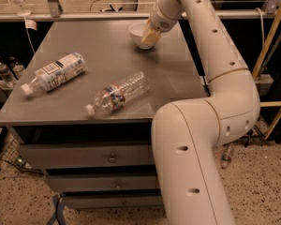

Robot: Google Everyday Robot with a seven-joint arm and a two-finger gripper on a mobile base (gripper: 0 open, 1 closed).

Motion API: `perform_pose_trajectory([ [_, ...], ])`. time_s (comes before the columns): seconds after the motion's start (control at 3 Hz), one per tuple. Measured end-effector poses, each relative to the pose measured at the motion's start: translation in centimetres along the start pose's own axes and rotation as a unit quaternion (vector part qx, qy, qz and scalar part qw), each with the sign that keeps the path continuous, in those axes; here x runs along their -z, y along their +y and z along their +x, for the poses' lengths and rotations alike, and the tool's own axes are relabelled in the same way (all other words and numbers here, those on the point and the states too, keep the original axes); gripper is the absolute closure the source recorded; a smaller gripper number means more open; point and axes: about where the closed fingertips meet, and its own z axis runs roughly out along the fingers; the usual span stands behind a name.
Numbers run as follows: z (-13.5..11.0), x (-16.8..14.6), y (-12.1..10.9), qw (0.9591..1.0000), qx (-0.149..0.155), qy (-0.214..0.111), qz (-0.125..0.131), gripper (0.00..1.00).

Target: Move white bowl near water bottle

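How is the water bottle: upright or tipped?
Tipped: the water bottle lies on its side. The gripper is at the bowl.
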Motion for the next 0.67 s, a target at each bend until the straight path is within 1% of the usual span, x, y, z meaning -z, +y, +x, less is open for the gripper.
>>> perform_pose_trajectory([
  [0.33, -0.7, 2.2, -0.2, 0.9996, 0.025, -0.007, 0.010, 1.00],
  [0.67, -1.3, 3.6, -0.1, 0.9988, 0.047, -0.010, 0.012, 1.00],
])
